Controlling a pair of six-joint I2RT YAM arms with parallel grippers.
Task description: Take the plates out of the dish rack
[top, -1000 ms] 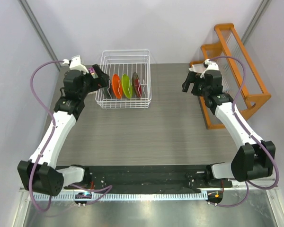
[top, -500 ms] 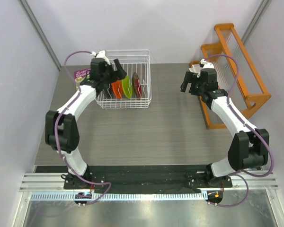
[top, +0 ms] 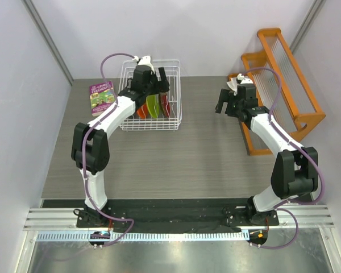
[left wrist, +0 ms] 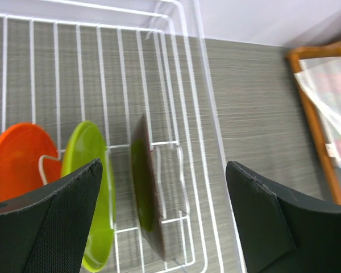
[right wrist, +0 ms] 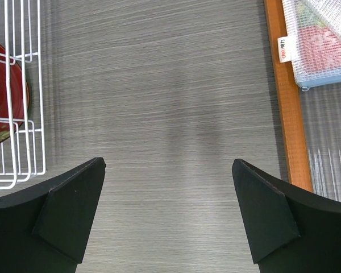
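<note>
Left end effector [left wrist: 163, 170] hangs over the dish rack [top: 150, 128], fingers spread wide with nothing between them, right above the dark red plate [left wrist: 145, 193] standing on edge near the rack's right wall. The lime green plate [left wrist: 94, 193] is just to its left and the orange plate [left wrist: 17, 159] left of that, all upright among the wires. The left arm covers the rack's left part from above, so a fourth plate can't be made out. Right end effector [right wrist: 169, 165] hovers over bare tabletop [top: 159, 165] well right of the rack, fingers apart, empty. A book [top: 101, 96] lies left of the rack; an orange wooden rack [top: 284, 79] stands far right.
</note>
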